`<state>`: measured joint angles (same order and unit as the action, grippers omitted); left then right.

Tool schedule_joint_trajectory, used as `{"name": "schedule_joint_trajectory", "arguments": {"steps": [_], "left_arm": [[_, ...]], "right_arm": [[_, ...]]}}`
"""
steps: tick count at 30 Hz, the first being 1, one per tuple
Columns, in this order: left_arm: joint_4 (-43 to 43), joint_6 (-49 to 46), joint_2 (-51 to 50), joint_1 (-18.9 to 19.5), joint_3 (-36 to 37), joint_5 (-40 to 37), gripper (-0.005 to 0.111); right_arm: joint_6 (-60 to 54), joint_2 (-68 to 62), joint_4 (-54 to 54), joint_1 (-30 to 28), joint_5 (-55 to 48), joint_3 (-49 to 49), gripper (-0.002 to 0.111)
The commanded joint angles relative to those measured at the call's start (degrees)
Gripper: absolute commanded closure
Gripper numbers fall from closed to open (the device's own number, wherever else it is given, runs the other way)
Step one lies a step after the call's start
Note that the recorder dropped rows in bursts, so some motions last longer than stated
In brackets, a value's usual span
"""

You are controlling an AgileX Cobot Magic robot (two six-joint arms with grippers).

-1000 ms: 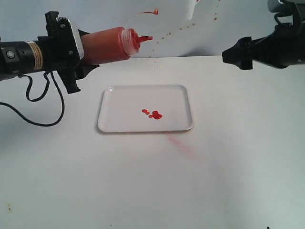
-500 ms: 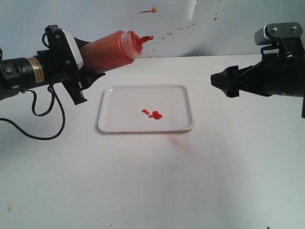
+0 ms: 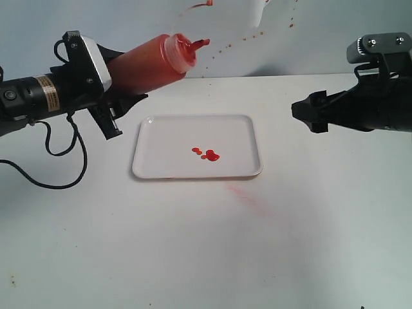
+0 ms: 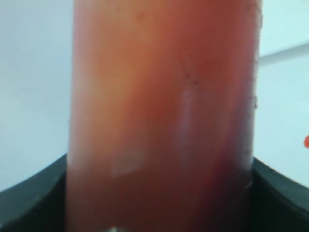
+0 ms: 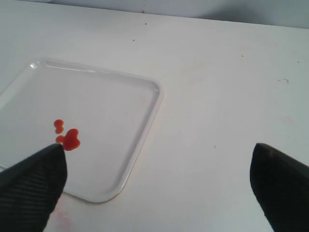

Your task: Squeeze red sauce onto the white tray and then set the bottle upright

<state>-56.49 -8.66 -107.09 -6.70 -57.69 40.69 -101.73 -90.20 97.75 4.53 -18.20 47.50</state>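
The left gripper [image 3: 122,74] is clamped on the bottle [image 3: 151,64], held tilted in the air, nozzle raised, near the tray's [image 3: 161,164] far left corner. Up close the bottle is a blur hiding the fingers. Sauce [image 3: 207,154] blobs sit on the tray. The right gripper [image 3: 309,116] hangs beside it, fingers apart and empty, partly cut off.

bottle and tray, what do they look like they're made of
The bottle: probably soft translucent plastic; its orange-red wall shows darker mass inside. The white tray: likely smooth, slightly glossy plastic; its raised rim catches light.
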Motion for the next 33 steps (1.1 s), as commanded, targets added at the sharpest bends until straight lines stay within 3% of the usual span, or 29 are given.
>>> {"name": "schedule_joint_trajectory", "arguments": {"steps": [1, 7, 23, 26, 33], "left_arm": [[-0.39, 6.17, 1.03, -0.18, 0.68, 9.00, 0.107], [0.21, 13.45, 1.03, -0.18, 2.23, 17.59, 0.107], [-2.68, 19.57, 0.41, -0.07, 4.35, 19.82, 0.107], [-2.03, 26.41, -1.77, -0.07, 4.02, 29.27, 0.107], [1.37, 34.88, -7.71, -0.18, 4.02, 29.27, 0.107]], "right_arm": [[0.18, 0.66, -0.27, 0.11, -5.95, -0.03, 0.014], [0.18, 0.66, -2.99, 0.11, -11.41, -0.03, 0.014], [-1.86, 0.66, -5.88, 0.11, -15.19, -0.03, 0.014], [-3.43, 0.66, -5.75, 0.11, -15.57, -0.03, 0.014], [-4.97, 0.66, -5.63, 0.11, -15.57, -0.03, 0.014]]}}
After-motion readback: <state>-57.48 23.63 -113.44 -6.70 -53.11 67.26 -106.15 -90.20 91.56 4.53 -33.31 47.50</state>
